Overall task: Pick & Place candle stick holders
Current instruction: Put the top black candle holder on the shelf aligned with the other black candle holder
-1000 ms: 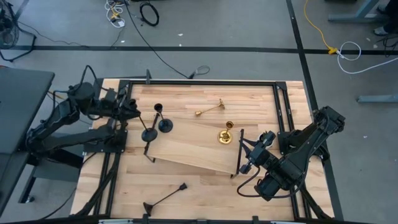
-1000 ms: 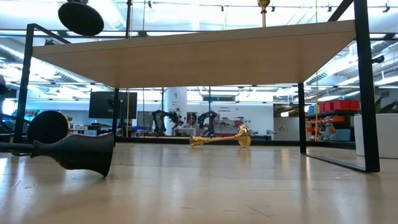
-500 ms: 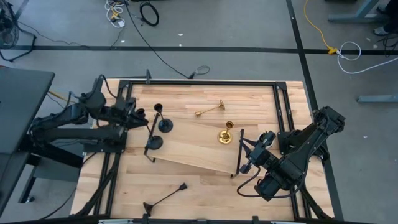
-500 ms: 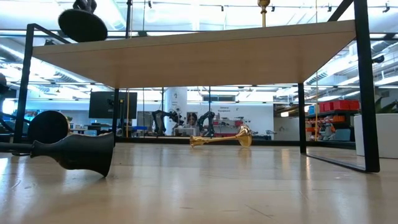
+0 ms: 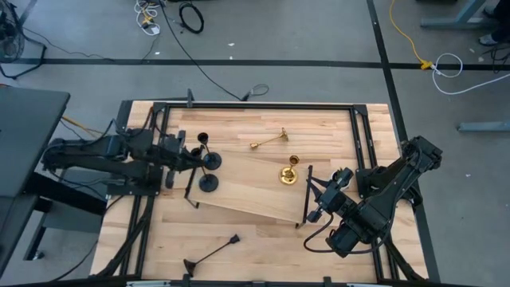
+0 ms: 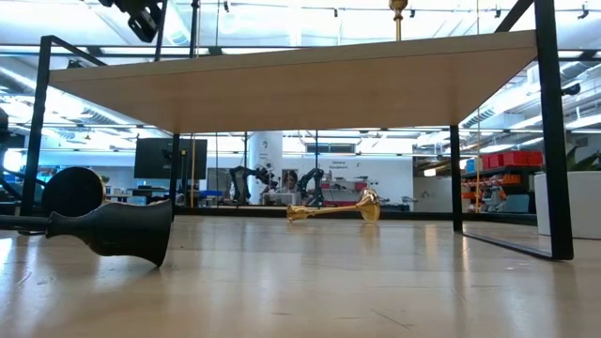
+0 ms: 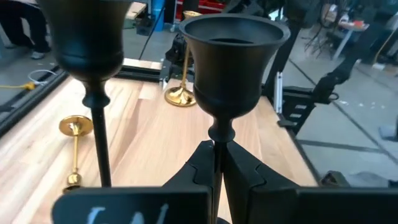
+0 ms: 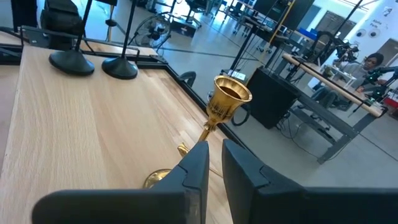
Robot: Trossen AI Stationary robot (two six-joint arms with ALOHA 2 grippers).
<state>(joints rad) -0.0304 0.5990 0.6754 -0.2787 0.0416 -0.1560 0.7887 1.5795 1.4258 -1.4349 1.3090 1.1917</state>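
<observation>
Left wrist view: left tool (image 7: 214,163) grips black candlestick (image 7: 225,56) by its stem; lower it upright beside its black neighbour (image 7: 87,37). Right tool (image 8: 212,163) waits empty, nearly closed.

A robotics laboratory is indicated: further robot arms (image 6: 246,178) are mounted at distant benches, a monitor (image 6: 170,157) is installed, cables (image 5: 190,16) are routed across the concrete floor (image 5: 319,48).
</observation>
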